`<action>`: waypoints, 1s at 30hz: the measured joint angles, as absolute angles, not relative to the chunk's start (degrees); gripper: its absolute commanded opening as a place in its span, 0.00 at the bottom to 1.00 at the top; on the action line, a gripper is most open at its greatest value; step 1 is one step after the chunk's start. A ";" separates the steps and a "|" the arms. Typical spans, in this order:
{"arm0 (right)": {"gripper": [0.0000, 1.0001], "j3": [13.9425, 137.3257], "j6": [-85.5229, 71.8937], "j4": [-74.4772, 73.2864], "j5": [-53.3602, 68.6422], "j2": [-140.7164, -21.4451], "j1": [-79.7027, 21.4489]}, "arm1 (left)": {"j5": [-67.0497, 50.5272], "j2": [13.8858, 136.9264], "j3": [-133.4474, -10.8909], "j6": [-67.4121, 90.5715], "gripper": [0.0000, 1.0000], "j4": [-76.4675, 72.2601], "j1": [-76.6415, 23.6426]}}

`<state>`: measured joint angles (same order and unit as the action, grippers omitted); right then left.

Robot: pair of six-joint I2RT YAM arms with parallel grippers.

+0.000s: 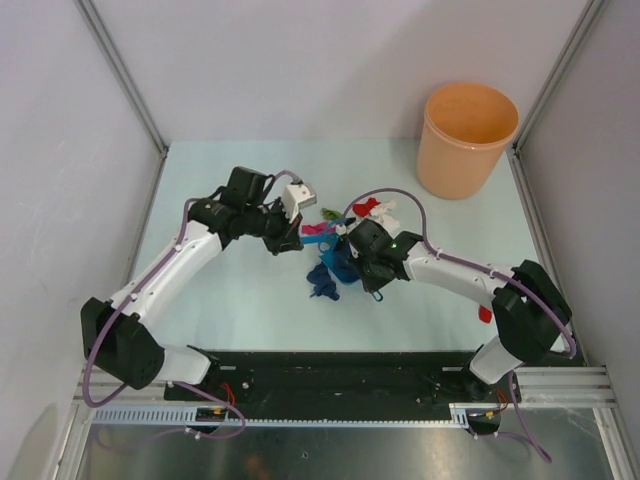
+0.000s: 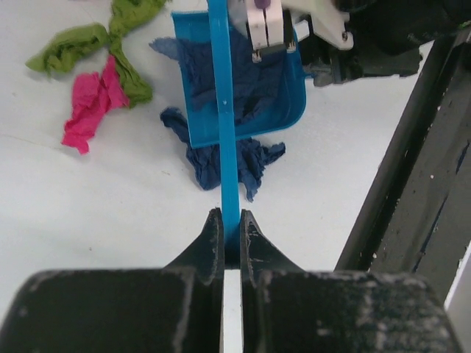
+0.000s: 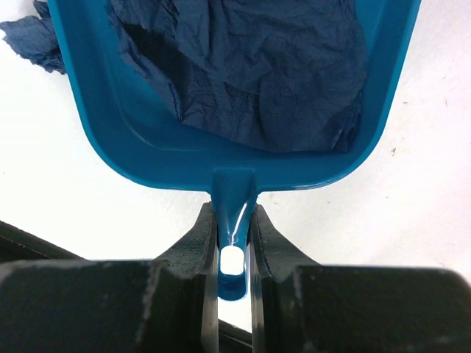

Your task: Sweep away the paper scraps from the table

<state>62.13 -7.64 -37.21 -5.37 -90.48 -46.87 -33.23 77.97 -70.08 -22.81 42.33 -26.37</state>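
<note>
My left gripper [image 1: 300,238] [image 2: 231,218] is shut on a thin blue stick [image 2: 223,110] that reaches out over the blue dustpan [image 2: 287,103]. My right gripper [image 1: 352,256] [image 3: 235,215] is shut on the dustpan's [image 3: 147,132] short handle. A dark blue crumpled paper [image 3: 250,66] lies inside the pan, and another dark blue wad [image 2: 221,162] [image 1: 322,285] rests on the table [image 1: 220,300] at the pan's side. Paper scraps lie just beyond: a pink one [image 2: 92,110] [image 1: 316,230], a green one [image 2: 110,44] [image 1: 330,213], a red one [image 1: 365,207] and a white one [image 1: 386,213].
An orange bucket [image 1: 467,135] stands at the back right corner. A small red scrap [image 1: 485,314] lies next to the right arm's elbow. The black rail [image 1: 330,375] with the arm bases runs along the near edge. Metal posts frame the table.
</note>
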 measured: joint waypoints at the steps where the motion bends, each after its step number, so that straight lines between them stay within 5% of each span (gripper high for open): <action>1: 0.00 61.93 -7.62 -36.80 -5.34 -90.11 -46.87 | -33.19 77.97 -70.94 -22.44 0.00 43.00 -26.30; 17: 0.00 61.93 -6.59 -37.17 -5.28 -81.54 -46.68 | -23.90 76.60 -75.90 -20.86 0.00 43.86 -8.97; 30: 0.00 90.98 -2.83 -54.11 -10.81 -85.76 -33.32 | -21.04 73.03 -60.03 -22.59 0.00 44.36 -9.28</action>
